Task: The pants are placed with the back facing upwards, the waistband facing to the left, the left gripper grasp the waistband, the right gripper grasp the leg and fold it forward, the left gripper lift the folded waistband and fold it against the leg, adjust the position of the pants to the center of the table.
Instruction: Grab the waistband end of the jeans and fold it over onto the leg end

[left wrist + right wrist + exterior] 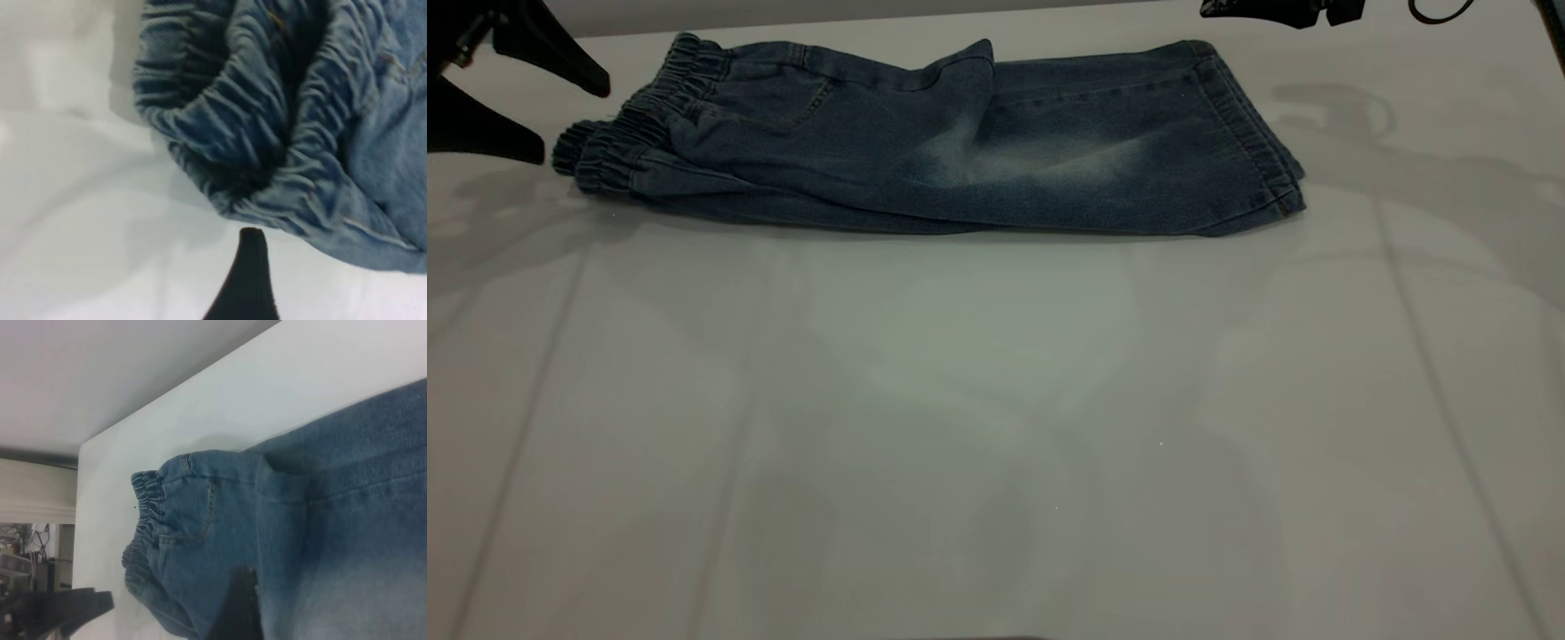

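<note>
The pants [960,151] lie already folded lengthwise along the far edge of the table [996,427], one leg stacked on the other, the long axis running across the table from side to side. The waistband [618,147] is at the left end and the leg [1138,151] with its pale faded patch ends in the hem at the right. The left claw [560,120] sits just off the waistband's left end, its two tapered fingers spread apart and empty, their tips aimed toward the gathered elastic; in the left wrist view one fingertip [250,240] is just short of the puckered band [267,133], close to it but apparently not touching. So the waistband lies directly to the right of the left claw, along the line of the pants' long axis, and the left arm is much the nearer one. The right claw [1280,11] is parked at the table's far right corner, well apart from the hem, and whether it is spread cannot be told. The next step is likely closing on the waistband to carry it over toward the hem.
</note>
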Tool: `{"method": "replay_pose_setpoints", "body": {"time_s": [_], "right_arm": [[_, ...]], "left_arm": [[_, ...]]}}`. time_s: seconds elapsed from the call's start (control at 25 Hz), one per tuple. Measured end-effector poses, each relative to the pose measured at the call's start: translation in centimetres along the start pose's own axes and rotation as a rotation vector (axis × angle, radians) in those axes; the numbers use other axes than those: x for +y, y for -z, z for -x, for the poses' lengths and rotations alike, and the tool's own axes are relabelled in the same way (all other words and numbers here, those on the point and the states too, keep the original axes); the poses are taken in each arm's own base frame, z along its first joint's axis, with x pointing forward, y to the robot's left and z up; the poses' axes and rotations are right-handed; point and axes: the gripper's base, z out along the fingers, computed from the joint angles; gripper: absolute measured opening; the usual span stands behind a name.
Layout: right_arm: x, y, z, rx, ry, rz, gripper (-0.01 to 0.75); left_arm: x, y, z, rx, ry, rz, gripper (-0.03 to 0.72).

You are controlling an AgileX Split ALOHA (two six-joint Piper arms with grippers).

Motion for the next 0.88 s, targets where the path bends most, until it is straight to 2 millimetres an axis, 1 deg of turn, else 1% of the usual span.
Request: {"method": "replay_pose_setpoints", "body": {"time_s": [0.24, 0.48, 0.56, 0.6, 0.64, 0.72, 0.8, 0.84, 0.88], "right_arm": [[0.0, 0.0, 0.0, 0.001, -0.002, 0.0, 0.584], [0.2, -0.2, -0.2, 0.007, 0.001, 0.001, 0.584], [0.5, -0.7, -0.7, 0.022, 0.01, 0.004, 0.584], [0.9, -1.1, -1.1, 0.036, 0.019, 0.008, 0.584], [1.3, -1.6, -1.7, 0.054, 0.027, 0.012, 0.584], [2.2, -2.6, -2.7, 0.082, 0.037, 0.017, 0.584], [2.8, -3.5, -3.7, 0.1, 0.045, 0.01, 0.584], [3.1, -3.9, -4.2, 0.101, 0.053, -0.003, 0.584], [3.3, -4.3, -4.5, 0.103, 0.062, -0.015, 0.584]], "left_arm": [[1.2, -2.5, -0.7, 0.018, 0.08, 0.001, 0.592], [1.3, -4.0, -0.5, -0.046, 0.068, -0.007, 0.59], [1.5, -4.6, -0.7, -0.049, 0.086, -0.013, 0.571], [1.6, -5.0, -0.8, -0.046, 0.093, -0.012, 0.543], [1.8, -5.2, -0.9, -0.043, 0.1, -0.011, 0.497], [2.0, -5.6, -1.0, -0.038, 0.105, -0.006, 0.364], [2.0, -5.6, -1.0, -0.039, 0.108, -0.006, 0.172], [2.0, -5.6, -1.0, -0.04, 0.107, -0.006, 0.114], [1.9, -5.5, -1.0, -0.041, 0.104, -0.008, 0.085]]}}
